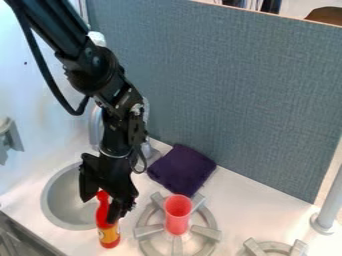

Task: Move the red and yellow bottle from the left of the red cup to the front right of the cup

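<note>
The black gripper hangs at the lower left, between the sink and the stove burner. Its fingers are spread, one to the left of the bottle's neck and the other down along the bottle's right side. Between them is an upright red bottle with a yellow and orange label, its upper part partly hidden by the right finger. A red cup stands on the grey burner to the right. Behind the cup lies a folded dark purple cloth.
A round grey sink lies left of the bottle, with a faucet behind the arm. A second burner is at the bottom right, near a grey post. A tall blue-grey panel closes off the back.
</note>
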Controlling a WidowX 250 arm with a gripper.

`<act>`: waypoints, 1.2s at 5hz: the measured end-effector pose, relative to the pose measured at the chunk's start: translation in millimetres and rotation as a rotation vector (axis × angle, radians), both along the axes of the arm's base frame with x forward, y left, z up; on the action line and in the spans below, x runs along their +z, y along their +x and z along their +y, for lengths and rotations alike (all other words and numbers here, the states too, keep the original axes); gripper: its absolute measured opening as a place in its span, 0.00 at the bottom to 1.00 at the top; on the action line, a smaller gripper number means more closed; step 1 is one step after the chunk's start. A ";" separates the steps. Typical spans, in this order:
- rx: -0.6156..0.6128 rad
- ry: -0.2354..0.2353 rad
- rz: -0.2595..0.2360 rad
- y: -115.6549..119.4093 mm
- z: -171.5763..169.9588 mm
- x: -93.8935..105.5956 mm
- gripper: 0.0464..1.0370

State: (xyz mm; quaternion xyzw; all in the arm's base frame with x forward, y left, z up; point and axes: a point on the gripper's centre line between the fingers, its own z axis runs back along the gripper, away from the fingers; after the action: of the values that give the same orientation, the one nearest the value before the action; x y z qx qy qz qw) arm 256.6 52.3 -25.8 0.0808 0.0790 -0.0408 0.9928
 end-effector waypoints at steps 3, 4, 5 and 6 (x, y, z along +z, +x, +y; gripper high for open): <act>0.009 -0.018 0.013 1.9 -2.7 -5.7 0.30; 0.020 -0.028 -0.030 -7.0 -5.9 19.1 0.30; -0.014 -0.083 -0.086 -20.8 -21.2 54.8 0.30; -0.133 -0.169 -0.076 -34.6 -52.3 66.9 0.30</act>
State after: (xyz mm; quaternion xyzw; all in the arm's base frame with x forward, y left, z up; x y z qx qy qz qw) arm 221.9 0.1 41.1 0.0035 0.0319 -0.1101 0.9934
